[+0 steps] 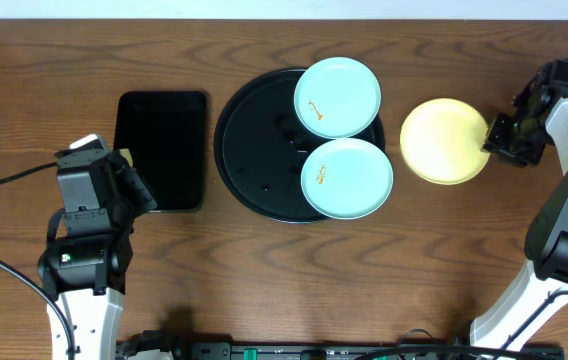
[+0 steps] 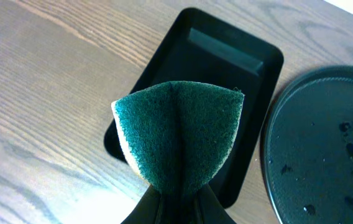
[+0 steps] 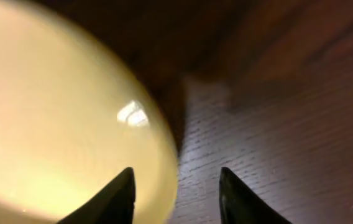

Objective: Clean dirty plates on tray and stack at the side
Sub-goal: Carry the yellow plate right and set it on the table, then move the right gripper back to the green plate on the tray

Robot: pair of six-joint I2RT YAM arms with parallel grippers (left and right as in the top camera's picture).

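The large round black tray (image 1: pixel 254 140) sat at the middle of the wooden desk (image 1: pixel 444 260). Two mint-aqua plates lay on its right side, both hanging a little over the rim. The farther plate (image 1: pixel 337 96) carried a small orange smudge left of its centre. The nearer plate (image 1: pixel 346 178) overlapped the farther one's edge and carried a smaller orange smudge. The pale yellow plate (image 1: pixel 445 140) lay flat on the bare desk just right of the tray, apart from its rim.

The right tool (image 1: pixel 497 138) stood at the yellow plate's right edge. In the right wrist view its fingers (image 3: pixel 117 196) were spread. One hung over the plate's rim and the other over bare wood, and neither pressed the plate.

The left tool (image 2: pixel 178 208) hung over the desk on the left, pinching a sponge (image 2: pixel 178 134). The sponge was folded, with its dark green scouring face outward and a pale edge showing along one side. Below it lay a smaller rectangular black tray (image 1: pixel 161 150), just left of the round tray. In the left wrist view the round tray's glossy floor showed scattered droplets (image 2: pixel 344 127).
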